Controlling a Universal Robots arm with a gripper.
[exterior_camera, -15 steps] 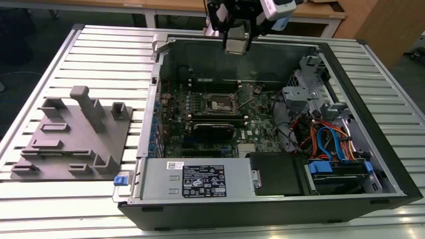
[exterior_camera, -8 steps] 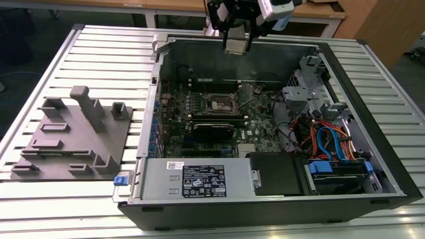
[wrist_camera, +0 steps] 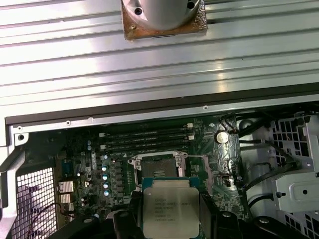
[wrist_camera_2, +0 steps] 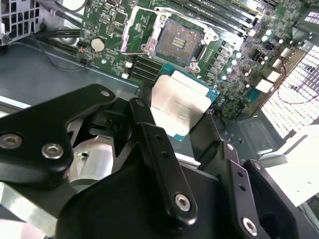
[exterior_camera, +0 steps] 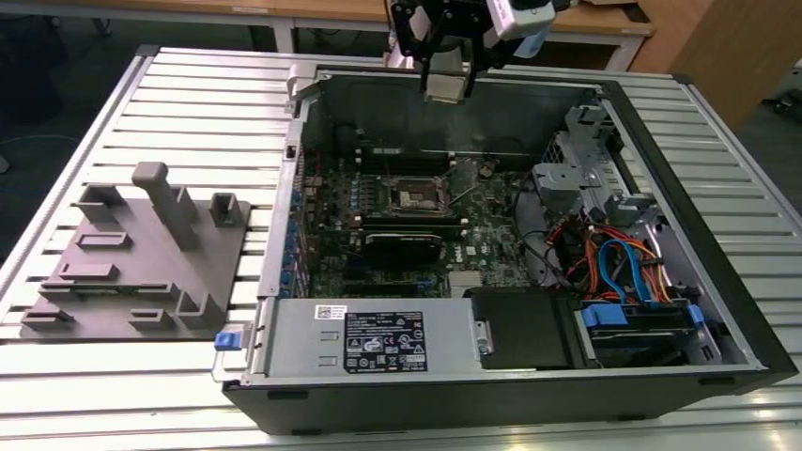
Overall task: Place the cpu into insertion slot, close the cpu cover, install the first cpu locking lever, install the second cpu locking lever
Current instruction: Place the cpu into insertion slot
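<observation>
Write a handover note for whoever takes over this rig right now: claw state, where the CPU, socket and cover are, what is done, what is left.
Claw: shut on the cpu, gripping two opposite edges, metal top facing both wrist views.
Position: raised above the open computer case, cpu clear of the board.
Insertion slot: empty, contacts exposed.
Cpu cover: swung open beside the slot.
Done: cpu is in the claw.
Left: seating the cpu, closing the cover, both locking steps.
</observation>
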